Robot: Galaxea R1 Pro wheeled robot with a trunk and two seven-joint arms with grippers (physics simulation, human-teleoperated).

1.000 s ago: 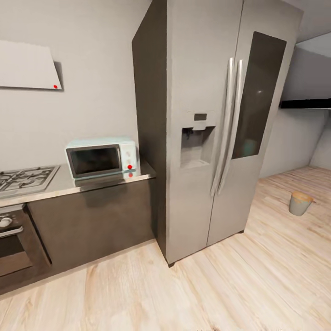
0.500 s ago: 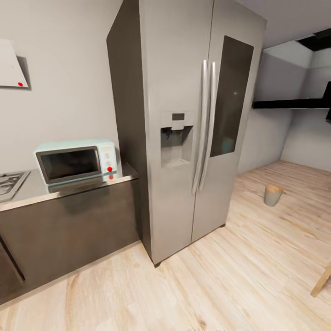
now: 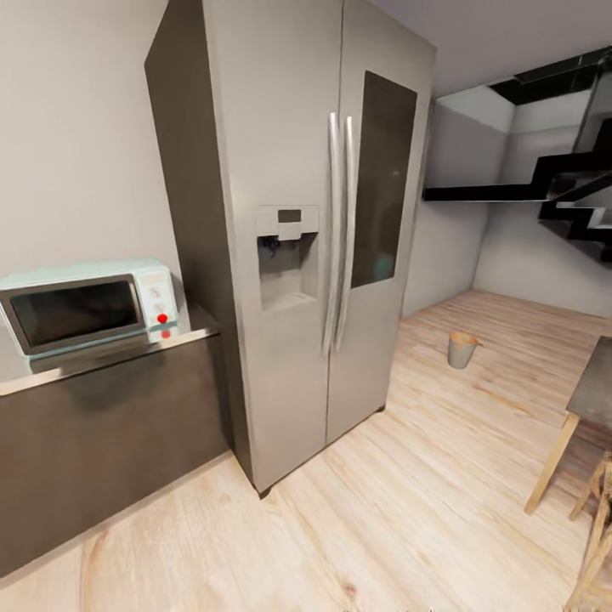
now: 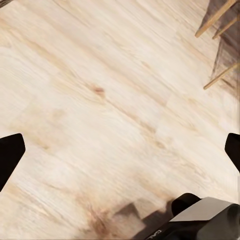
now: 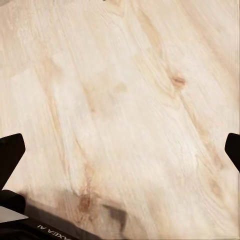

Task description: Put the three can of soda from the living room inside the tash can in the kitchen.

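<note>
The trash can, a small pale tapered bin with a brown inside, stands on the light wood floor beyond the fridge, to the right of centre in the head view. No soda cans are in sight. In the left wrist view my left gripper is open, its dark fingertips wide apart over bare floor. My right gripper is open too in the right wrist view, dark fingertips at the frame edges, nothing between them.
A tall steel fridge stands ahead at centre, with a dark counter and a pale blue microwave to its left. A table with wooden legs is at the right edge; black stairs rise at the far right.
The whole head view has swung to the right: fridge, microwave and trash can slid left in the picture, the stove left the frame, and the table and stairs came in.
</note>
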